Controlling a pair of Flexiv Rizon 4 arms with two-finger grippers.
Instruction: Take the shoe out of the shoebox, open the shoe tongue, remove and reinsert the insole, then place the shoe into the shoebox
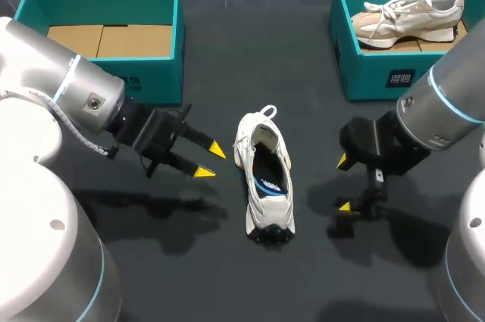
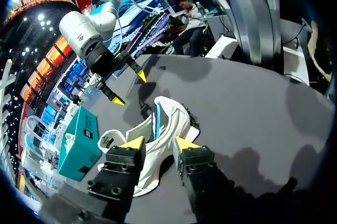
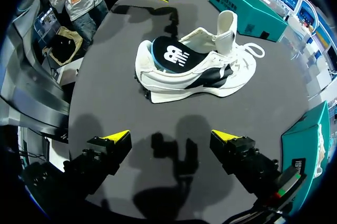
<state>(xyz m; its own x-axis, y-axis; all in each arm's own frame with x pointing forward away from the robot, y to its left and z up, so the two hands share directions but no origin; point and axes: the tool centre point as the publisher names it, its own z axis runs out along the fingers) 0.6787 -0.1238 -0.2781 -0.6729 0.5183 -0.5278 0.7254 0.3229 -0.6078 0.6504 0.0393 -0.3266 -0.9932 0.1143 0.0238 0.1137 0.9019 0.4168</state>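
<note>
White shoe (image 1: 265,182) rests on its sole in the middle of the dark table (image 1: 227,57), outside both boxes. Its long axis runs near to far, with the toe pointing far and a shade left and the heel nearest the robot.

At the far left stands the left shoebox (image 1: 155,72), teal, with brown cardboard (image 1: 98,40) lining its bottom. Nearer, the left gripper (image 1: 211,161) hangs just left of the shoe's middle. Its yellow tips are spread apart and aimed at the shoe's side, holding nothing and not touching it.

The shoe's tongue (image 3: 226,23) stands up and back from the opening, and a loop of lace sticks up above the toe end. The dark insole (image 3: 171,55), edged in blue, shows in the opening at the heel.

To the right, well clear of the shoe, the right gripper (image 1: 344,183) hovers above the table with its fingers wide apart and empty. At the far right the right shoebox (image 1: 371,79), also teal, holds a beige shoe (image 1: 409,15) resting on its sole, long axis left to right.
</note>
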